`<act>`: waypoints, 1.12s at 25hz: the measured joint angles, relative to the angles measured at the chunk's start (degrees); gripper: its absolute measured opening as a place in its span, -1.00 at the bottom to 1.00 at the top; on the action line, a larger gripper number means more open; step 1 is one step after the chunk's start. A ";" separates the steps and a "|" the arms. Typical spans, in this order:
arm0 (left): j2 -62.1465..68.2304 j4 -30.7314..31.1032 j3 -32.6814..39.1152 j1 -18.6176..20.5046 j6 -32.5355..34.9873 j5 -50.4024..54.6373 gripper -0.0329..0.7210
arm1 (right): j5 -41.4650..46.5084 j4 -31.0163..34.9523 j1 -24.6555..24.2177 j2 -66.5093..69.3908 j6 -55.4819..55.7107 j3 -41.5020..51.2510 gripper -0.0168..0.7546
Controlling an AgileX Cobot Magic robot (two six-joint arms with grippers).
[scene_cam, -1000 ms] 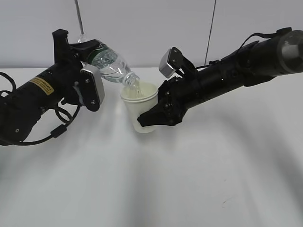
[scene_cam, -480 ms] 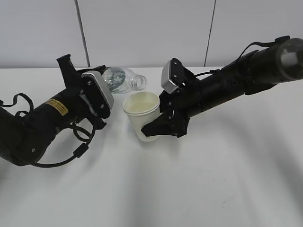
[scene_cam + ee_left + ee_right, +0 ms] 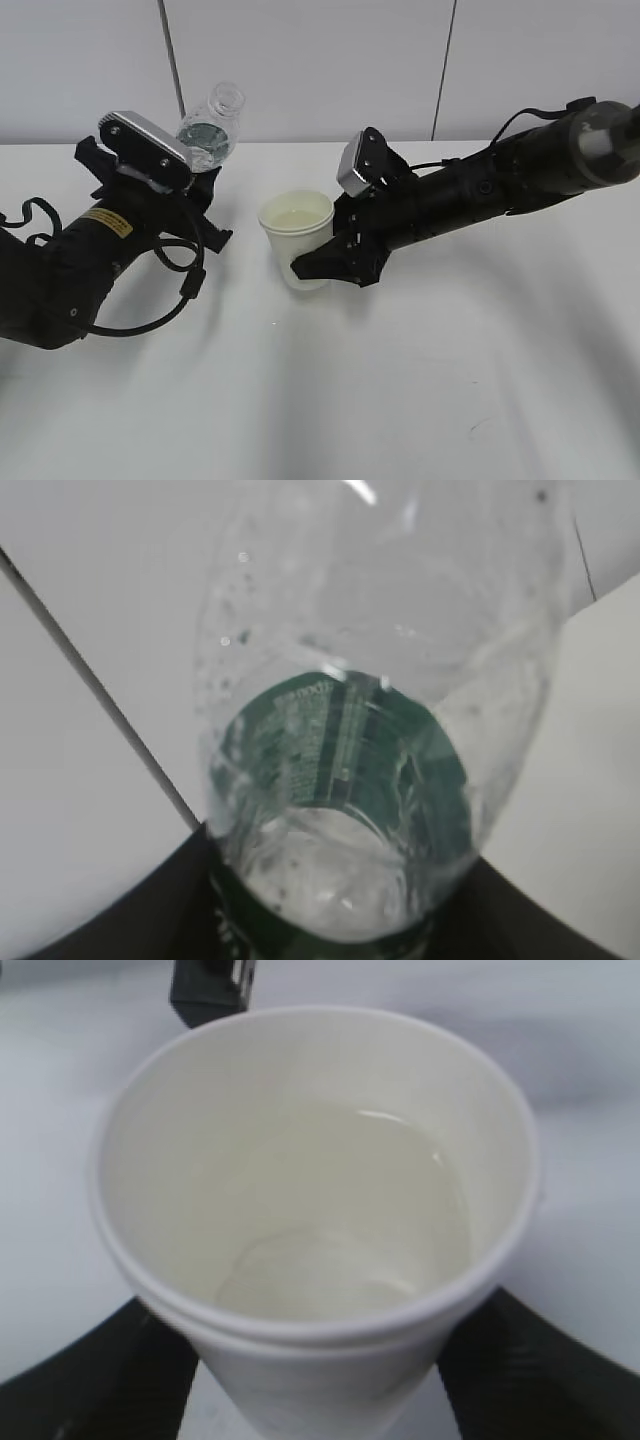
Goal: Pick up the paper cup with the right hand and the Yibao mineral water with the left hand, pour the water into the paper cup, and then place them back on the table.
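The paper cup (image 3: 297,238) is cream-white and holds water; it stands upright, low over or on the table (image 3: 400,380). My right gripper (image 3: 318,262) is shut on its lower wall. In the right wrist view the cup (image 3: 310,1230) fills the frame between my black fingers (image 3: 560,1380). My left gripper (image 3: 197,183) is shut on the Yibao mineral water (image 3: 212,127), which now stands nearly upright with its open neck up, left of the cup. The left wrist view looks along the clear bottle (image 3: 350,760) with its green label.
A grey wall with dark vertical seams (image 3: 172,60) runs behind the white table. Black cables (image 3: 150,300) loop under my left arm. A small dark speck (image 3: 476,427) lies at the front right.
My left gripper has swung the bottle from tilted over the cup back to nearly upright and away to the left. The right gripper has lowered the cup slightly.
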 joint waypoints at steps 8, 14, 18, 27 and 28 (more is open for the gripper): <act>0.00 -0.12 0.05 0.00 -9.56 1.61 -0.01 | 1.99 14.83 -2.84 2.07 -7.91 0.48 0.37; 0.00 -0.12 0.05 0.00 -12.72 7.01 -0.01 | 4.47 20.91 -5.29 3.09 -14.79 0.48 0.37; 0.00 1.59 0.05 0.00 -17.84 7.18 -0.01 | 4.82 27.41 -6.36 4.68 -19.96 0.48 0.37; 3.95 14.07 0.05 -0.01 -28.26 4.67 -0.01 | 5.32 37.17 -6.97 6.33 -28.52 0.57 0.37; 4.35 14.72 0.05 -0.01 -29.29 3.50 -0.01 | 5.32 38.53 -6.97 6.46 -29.11 0.57 0.37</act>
